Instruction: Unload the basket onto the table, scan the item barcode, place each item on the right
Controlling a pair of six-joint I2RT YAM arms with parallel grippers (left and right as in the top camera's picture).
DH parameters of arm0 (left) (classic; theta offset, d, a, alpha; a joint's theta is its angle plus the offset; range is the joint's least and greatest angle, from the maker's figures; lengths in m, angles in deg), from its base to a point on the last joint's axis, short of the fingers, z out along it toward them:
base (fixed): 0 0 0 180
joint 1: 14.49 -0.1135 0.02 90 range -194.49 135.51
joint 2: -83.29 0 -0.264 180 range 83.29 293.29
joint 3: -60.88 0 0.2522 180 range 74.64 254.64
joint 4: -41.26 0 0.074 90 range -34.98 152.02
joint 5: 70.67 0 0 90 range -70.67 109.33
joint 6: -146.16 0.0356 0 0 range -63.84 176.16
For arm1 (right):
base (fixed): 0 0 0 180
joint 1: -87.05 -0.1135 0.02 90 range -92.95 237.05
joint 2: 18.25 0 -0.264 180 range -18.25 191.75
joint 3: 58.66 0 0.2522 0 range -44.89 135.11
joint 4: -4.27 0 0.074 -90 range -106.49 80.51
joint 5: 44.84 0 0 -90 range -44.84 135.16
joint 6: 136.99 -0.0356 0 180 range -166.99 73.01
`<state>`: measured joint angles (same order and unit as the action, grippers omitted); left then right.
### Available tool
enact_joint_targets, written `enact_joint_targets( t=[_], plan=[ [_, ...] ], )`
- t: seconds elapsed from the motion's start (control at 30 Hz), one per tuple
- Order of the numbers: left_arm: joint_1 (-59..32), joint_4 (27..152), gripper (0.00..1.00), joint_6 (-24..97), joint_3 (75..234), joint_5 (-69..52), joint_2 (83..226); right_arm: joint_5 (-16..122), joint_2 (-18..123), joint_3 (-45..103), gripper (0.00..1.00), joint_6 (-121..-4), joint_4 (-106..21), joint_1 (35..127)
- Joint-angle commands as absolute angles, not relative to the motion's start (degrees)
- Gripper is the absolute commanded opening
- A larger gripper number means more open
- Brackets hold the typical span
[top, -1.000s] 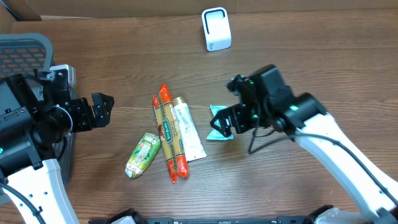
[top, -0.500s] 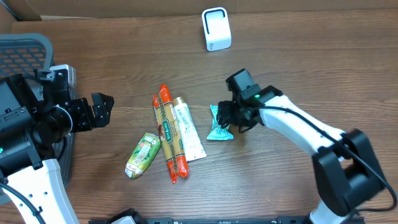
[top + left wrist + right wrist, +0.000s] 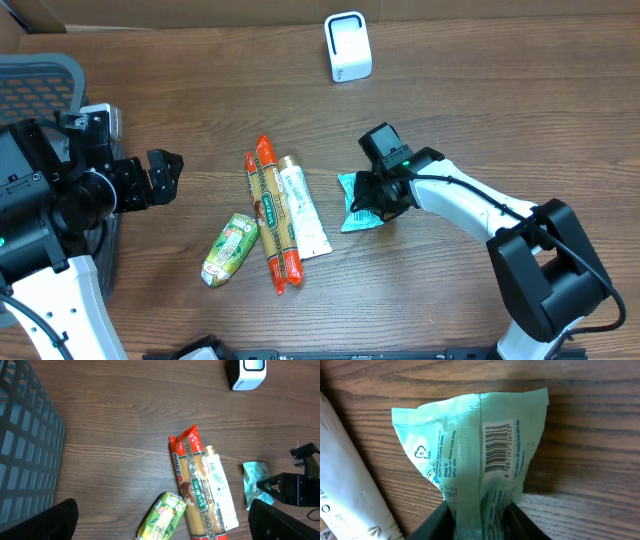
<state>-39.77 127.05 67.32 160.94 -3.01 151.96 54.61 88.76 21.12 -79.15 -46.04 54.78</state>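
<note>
A teal packet (image 3: 350,207) lies on the wooden table right of centre. In the right wrist view the packet (image 3: 470,445) shows its back seam and a printed barcode (image 3: 497,447). My right gripper (image 3: 374,199) is shut on the packet's middle, one black finger (image 3: 437,522) pressed against each side. The white scanner (image 3: 347,46) stands at the back of the table, also seen from the left wrist (image 3: 246,372). My left gripper (image 3: 163,177) hangs open at the left, apart from everything, with nothing between its fingers (image 3: 280,522).
Left of the teal packet lie a white tube (image 3: 303,210), a long red-ended pasta pack (image 3: 270,215) and a green snack packet (image 3: 230,248). A grey mesh basket (image 3: 40,80) stands at the far left edge. Cardboard runs along the back.
My right gripper has come down onto the teal packet and closed on its middle, and the packet has shifted slightly. The left arm has not moved.
</note>
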Motion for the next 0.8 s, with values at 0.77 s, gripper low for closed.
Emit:
enact_joint_targets(
  t=[0.77],
  plan=[
    [-40.1, 127.0, 1.0, 68.6, 160.9, -4.1, 152.2, 63.1, 88.2, 39.9, 0.66, -64.2, -71.5, 56.8]
  ],
)
